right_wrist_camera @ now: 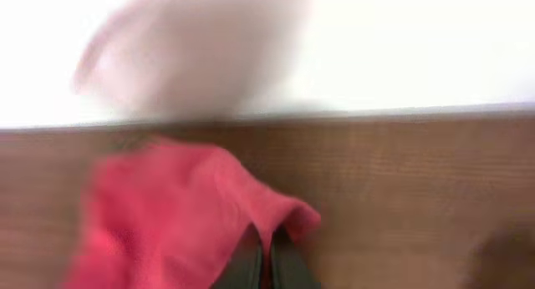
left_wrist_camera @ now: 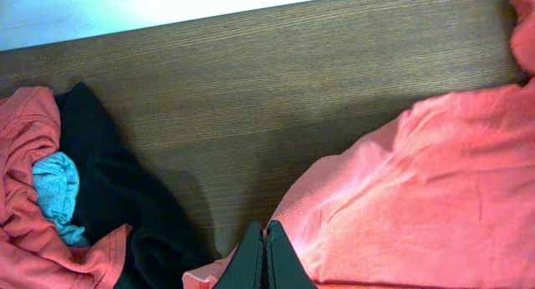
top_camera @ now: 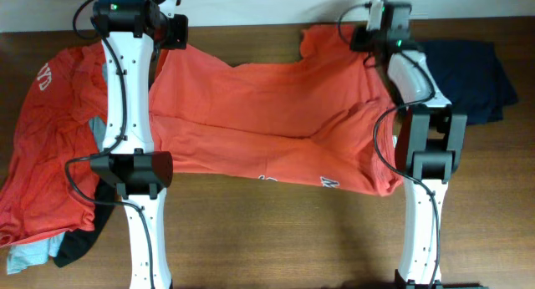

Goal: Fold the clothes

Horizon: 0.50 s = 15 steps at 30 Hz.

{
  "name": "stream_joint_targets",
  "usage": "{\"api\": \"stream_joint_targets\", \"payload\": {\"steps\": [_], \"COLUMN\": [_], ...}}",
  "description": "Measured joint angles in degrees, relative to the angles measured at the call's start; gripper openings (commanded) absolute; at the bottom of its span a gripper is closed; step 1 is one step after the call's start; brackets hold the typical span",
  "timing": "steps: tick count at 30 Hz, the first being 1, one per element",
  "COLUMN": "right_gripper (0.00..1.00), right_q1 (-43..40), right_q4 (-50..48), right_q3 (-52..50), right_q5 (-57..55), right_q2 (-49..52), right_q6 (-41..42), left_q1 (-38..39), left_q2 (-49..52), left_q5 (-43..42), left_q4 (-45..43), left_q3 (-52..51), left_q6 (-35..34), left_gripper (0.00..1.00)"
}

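I read left end effector (left_wrist_camera: 265,256) pinching the shirt (top_camera: 267,114) at its far edge; right end effector (right_wrist_camera: 266,256) likewise. Shirt lies spread on the bench (top_camera: 276,239) between both arms; other clothes (top_camera: 42,155) heaped left.

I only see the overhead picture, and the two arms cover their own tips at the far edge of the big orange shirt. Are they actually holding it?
Observer: On the left, yes: the left gripper is shut, with the orange-red shirt bunched at its tips.
Visitor: And the right one?
Observer: The right gripper is shut too, red cloth gathered at it, though that picture is blurred.
Visitor: What lies beside the left one?
Observer: A black garment with a pale blue piece tucked against it.
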<state>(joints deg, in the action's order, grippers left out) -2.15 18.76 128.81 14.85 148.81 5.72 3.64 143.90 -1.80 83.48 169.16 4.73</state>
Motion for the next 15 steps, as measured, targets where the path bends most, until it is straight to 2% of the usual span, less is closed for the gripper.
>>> {"api": "stream_joint_targets", "payload": {"steps": [6, 15], "right_gripper": [0.04, 0.04], "right_q1": [0.0, 0.0], "right_q4": [16.02, 31.08], "right_q3": [14.71, 18.32], "right_q5": [0.0, 0.0], "right_q2": [-0.02, -0.02], "right_q6": [-3.23, -5.97], "left_q1": [0.0, 0.0], "left_q2": [0.0, 0.0], "left_q5": [0.17, 0.35], "left_q4": [0.0, 0.0], "left_q3": [0.0, 0.0], "left_q6": [0.0, 0.07], "left_gripper": [0.01, 0.01]}}
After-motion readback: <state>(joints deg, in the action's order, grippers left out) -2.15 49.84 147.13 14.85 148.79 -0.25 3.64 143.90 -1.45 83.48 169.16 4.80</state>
